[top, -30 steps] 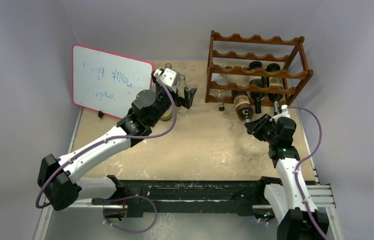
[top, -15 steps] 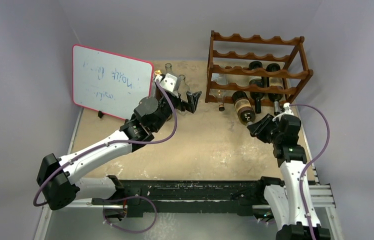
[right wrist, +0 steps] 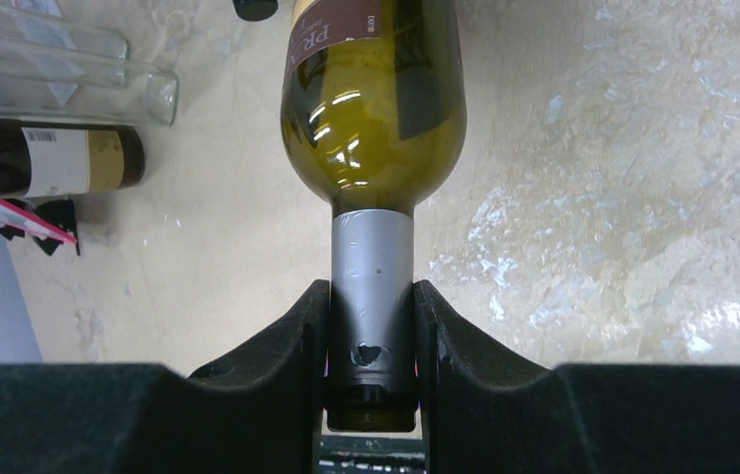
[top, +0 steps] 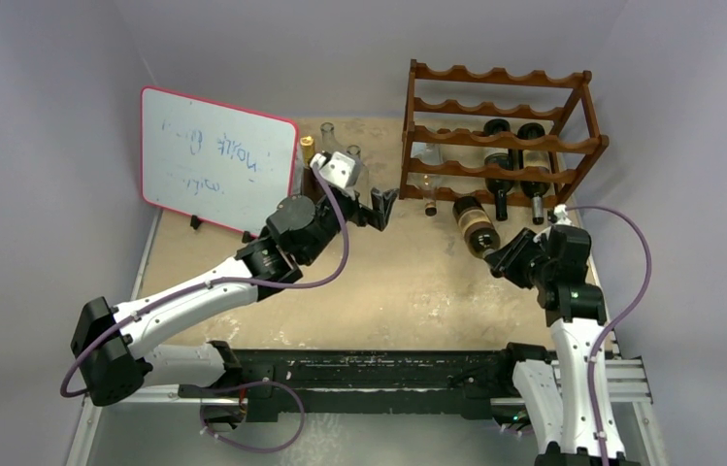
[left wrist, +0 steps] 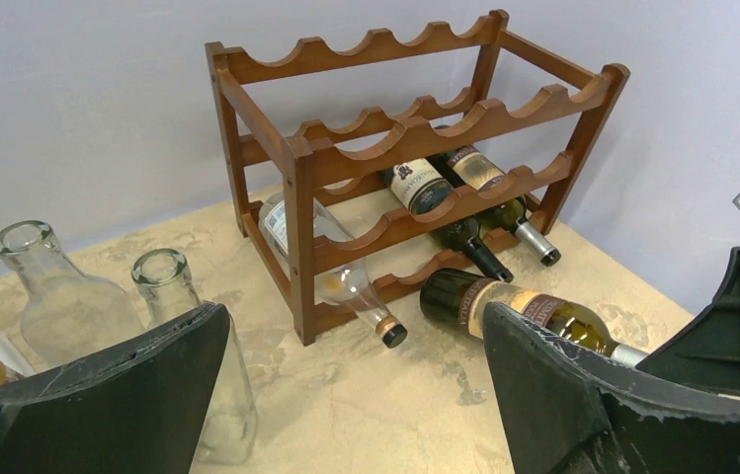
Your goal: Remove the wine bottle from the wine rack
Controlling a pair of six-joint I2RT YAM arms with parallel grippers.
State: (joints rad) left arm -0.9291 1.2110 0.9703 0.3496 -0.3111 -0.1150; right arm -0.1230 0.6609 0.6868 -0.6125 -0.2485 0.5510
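The right gripper (right wrist: 370,331) was clamped on the neck of the wine bottle (right wrist: 375,99). The bottle lay mostly withdrawn, its base just at the lowest front rail of the wine rack (top: 495,141); full clearance was not yet achieved. The left gripper (left wrist: 346,395) stood open and empty.

Top camera high, looking down — wrist cameras close; wine bottle (top: 474,220) shared.

Left arm (top: 194,296) and right arm (top: 573,351): white shells, black joints, a looping purple cable (top: 343,233) each; left hand (top: 380,207), right hand (top: 497,260) black.
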